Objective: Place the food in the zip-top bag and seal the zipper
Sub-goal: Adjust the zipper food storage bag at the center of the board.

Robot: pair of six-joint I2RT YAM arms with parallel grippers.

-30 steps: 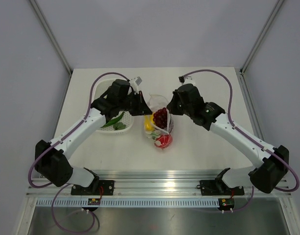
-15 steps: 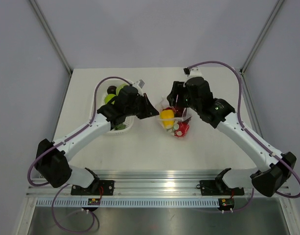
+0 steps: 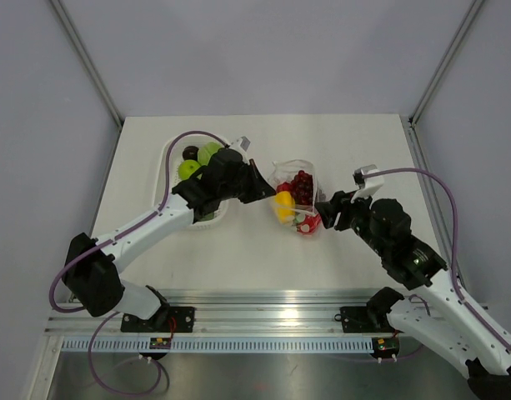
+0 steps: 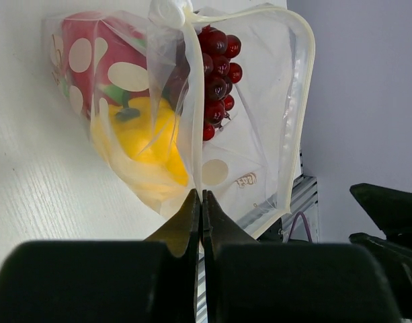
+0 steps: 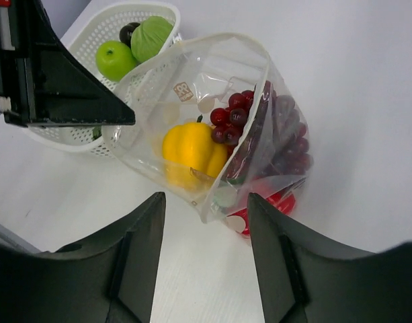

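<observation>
The zip-top bag [image 3: 293, 169] lies at mid-table holding food: a yellow pepper [image 3: 282, 204], a dark red grape bunch [image 3: 302, 184] and a red piece [image 3: 308, 223]. My left gripper [image 3: 267, 196] is shut on the bag's left edge. In the left wrist view its jaws [image 4: 201, 200] pinch one pale lip of the zipper [image 4: 189, 121]; the other lip [image 4: 302, 101] bows away, so the mouth gapes. My right gripper [image 3: 323, 208] stands open just right of the bag. In the right wrist view its jaws [image 5: 206, 202] straddle the bag's near corner [image 5: 212, 208] without touching.
A white slotted basket [image 3: 177, 152] sits left of the bag, behind my left arm. It holds a green apple [image 5: 115, 59], a lighter green piece [image 5: 152, 37] and a dark piece [image 5: 130, 30]. Frame posts stand at the table's far corners.
My right gripper has opened, let go of the bag and drawn back toward the near right. The bag shifted right with my left gripper, which stayed shut on it.
</observation>
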